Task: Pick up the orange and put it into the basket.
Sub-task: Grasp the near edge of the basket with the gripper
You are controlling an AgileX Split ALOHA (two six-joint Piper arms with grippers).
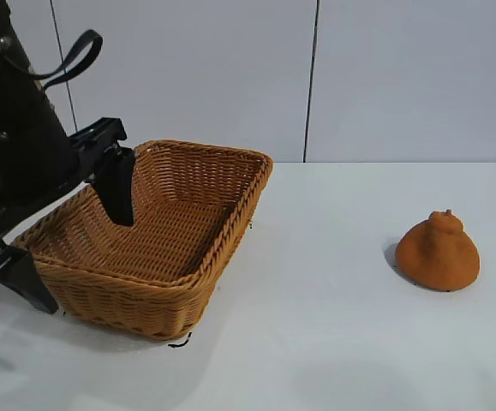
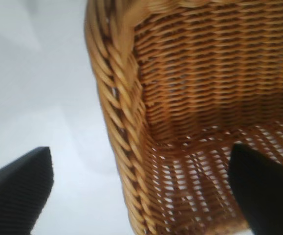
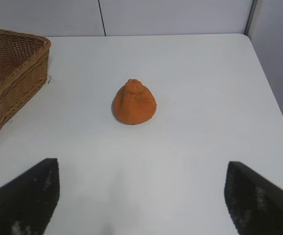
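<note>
Wicker basket (image 1: 188, 257) sits on the white table (image 1: 333, 342) at the left, unlabelled, the left gripper (image 1: 72, 235) spread astride its near-left rim, while the orange (image 1: 438, 250) rests well apart at the right, facing the right gripper's (image 3: 141, 196) spread fingers.

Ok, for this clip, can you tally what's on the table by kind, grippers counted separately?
Oranges: 1, the orange, on the white table, apart from the basket.
Baskets: 1, the basket, with nothing visible inside.
Grippers: 2, the left gripper open astride the basket's rim; the right gripper open, facing the orange from a distance.
Total: 2 things, 2 grippers.
</note>
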